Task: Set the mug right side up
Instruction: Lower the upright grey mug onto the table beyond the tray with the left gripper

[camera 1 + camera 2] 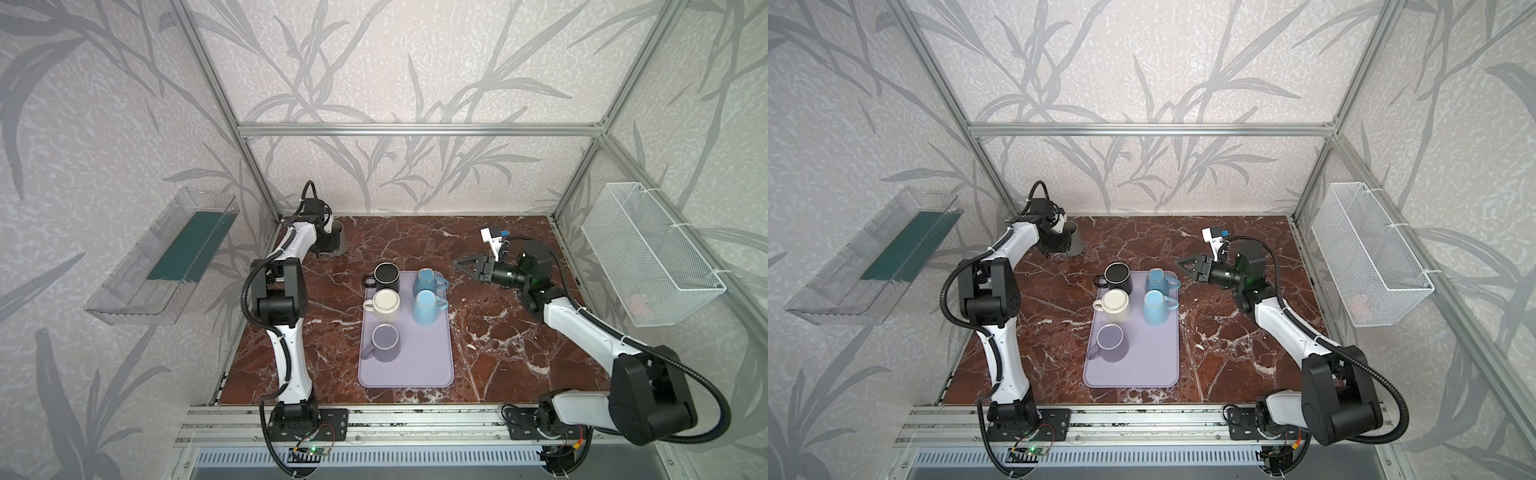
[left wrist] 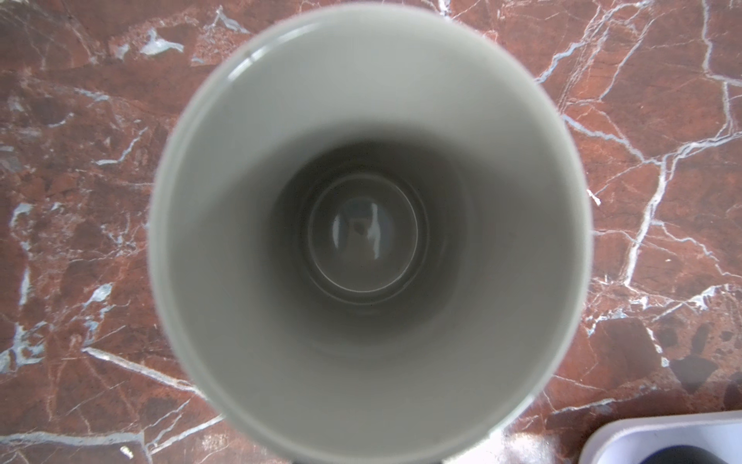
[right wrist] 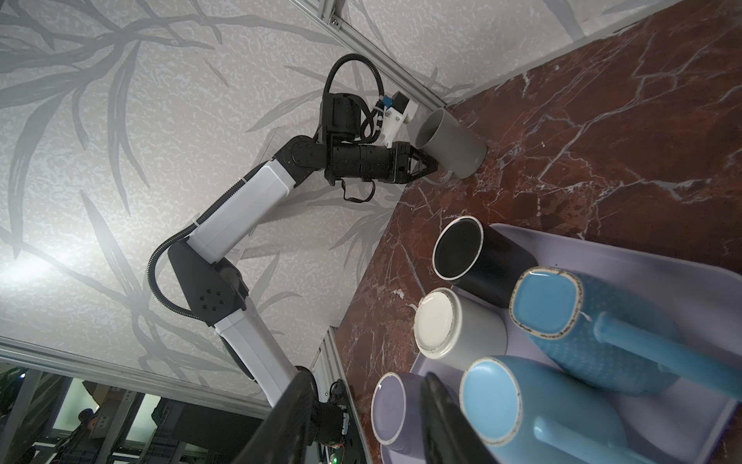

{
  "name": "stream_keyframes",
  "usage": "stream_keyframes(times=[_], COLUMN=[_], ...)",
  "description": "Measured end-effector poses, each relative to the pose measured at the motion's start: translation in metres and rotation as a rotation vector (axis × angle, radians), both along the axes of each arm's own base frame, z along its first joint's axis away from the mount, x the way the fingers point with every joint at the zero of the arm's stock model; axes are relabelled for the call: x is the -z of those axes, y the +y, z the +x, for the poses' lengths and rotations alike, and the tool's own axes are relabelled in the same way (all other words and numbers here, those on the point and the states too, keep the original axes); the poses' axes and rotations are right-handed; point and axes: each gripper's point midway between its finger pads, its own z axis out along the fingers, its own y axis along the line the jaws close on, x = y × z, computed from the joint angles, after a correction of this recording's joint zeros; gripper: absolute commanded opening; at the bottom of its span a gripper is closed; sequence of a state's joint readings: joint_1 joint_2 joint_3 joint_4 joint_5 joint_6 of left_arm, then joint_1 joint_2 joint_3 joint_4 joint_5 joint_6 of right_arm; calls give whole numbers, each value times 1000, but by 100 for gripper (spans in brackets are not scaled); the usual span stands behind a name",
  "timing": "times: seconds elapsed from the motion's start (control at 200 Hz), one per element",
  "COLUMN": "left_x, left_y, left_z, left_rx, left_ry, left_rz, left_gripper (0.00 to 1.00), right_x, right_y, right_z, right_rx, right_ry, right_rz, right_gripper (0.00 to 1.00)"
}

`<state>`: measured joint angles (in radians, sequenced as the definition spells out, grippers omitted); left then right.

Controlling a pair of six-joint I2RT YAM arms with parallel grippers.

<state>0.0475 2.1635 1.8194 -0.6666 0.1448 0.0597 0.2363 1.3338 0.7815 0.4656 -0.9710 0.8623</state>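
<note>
A grey mug stands near the table's back left corner, leaning a little, its mouth up and its base on the marble. The left wrist view looks straight down into the grey mug, whose inside is bare. My left gripper is shut on the mug's handle side, up by its rim. Right of the tray, my right gripper hangs above the table, open, with nothing between its fingers.
A lavender tray in the middle carries a black mug with its mouth up. A white mug, a purple mug and two blue mugs stand base up. A wire basket hangs on the right wall, a clear bin on the left.
</note>
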Motion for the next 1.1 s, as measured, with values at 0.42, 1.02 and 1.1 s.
stream_keyframes(times=[0.42,1.02,1.1], left_x=[-1,-17,-23], left_y=[3,11,12], left_z=[-1,1,0], left_rx=[-1,-21,-26], left_ry=[4,-9,-17], left_rz=[29,91,94], left_gripper=[20,65,66], right_x=[5,15,16], right_y=[0,-1,-1], right_z=[-1,-3,-4], right_rx=[-2,-8,-9], right_ry=[3,13,15], right_rz=[-12,-42,-46], right_gripper=[46,47,47])
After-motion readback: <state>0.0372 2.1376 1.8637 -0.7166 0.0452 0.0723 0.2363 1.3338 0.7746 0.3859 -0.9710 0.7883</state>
